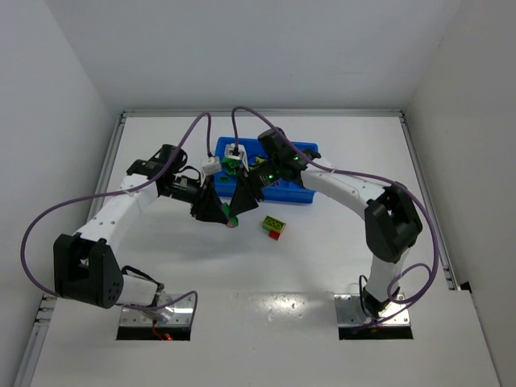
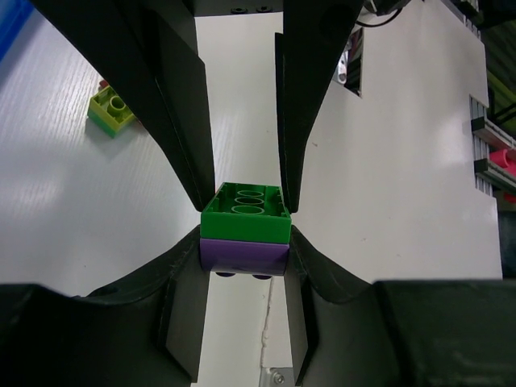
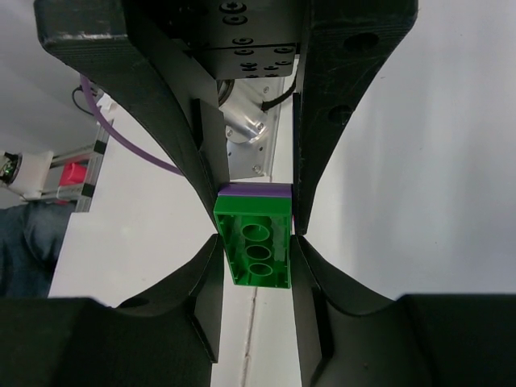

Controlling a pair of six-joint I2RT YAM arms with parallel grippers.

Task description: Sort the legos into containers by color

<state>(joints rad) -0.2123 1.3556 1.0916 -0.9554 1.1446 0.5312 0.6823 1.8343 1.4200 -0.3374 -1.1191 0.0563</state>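
A white table (image 1: 242,274) stands in a plain white-walled booth, with a metal rail along each side edge.

A two-brick stack hangs between the two claws, near the tray's near wall and left of a loose stack. It is a green brick (image 3: 258,251) with three round sockets showing, pressed onto a purple brick (image 2: 242,258) of the same footprint. The left gripper (image 2: 246,246) is narrow, its fingers clamped on the purple brick's two sides. The right gripper (image 3: 255,240) meets it head-on, narrow too, its fingers pressed against both sides of the green brick.

The loose stack (image 1: 274,226), yellow-green on red, lies on the table just in front of the tray and to the right of the claws.

The blue tray (image 1: 290,193) sits past the middle of the table. The right arm reaches across it and covers most of its compartments, so I cannot tell what they hold.
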